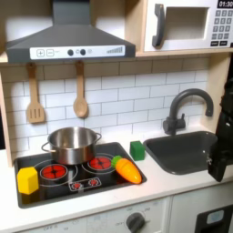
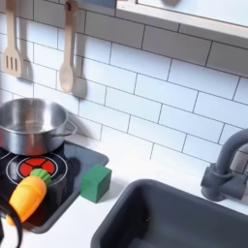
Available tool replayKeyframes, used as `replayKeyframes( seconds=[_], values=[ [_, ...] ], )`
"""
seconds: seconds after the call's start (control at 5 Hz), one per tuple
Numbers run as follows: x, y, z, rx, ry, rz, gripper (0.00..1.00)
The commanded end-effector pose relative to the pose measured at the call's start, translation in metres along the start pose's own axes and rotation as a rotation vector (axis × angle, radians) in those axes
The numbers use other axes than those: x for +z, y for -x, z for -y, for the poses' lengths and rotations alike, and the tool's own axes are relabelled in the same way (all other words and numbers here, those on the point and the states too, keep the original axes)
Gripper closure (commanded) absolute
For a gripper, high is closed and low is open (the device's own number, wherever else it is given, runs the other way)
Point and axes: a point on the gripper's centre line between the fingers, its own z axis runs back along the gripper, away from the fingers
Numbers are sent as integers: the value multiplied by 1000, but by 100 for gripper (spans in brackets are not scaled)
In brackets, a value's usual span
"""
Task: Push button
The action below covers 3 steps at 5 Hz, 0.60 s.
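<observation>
Black claw (image 1: 221, 155) beside sink (image 1: 182, 150)

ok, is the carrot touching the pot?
Apart. In the first exterior view the carrot lies clear of the pot, with the red burner showing between them.

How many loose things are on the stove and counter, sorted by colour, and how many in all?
Silver: 1, the pot
Yellow: 1, the block
Orange: 1, the carrot
Green: 1, the cube
Total: 4
</observation>
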Motion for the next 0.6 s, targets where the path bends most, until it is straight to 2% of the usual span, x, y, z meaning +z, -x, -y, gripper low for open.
replayKeyframes(
  seconds=[0.0, 0.2, 0.4],
  values=[
    [0, 0, 0, 0, 0, 0, 0],
    [-5, -10, -8, 2, -5, 1, 0],
    [-7, -21, -14, 24, -39, 14, 0]
  ],
)
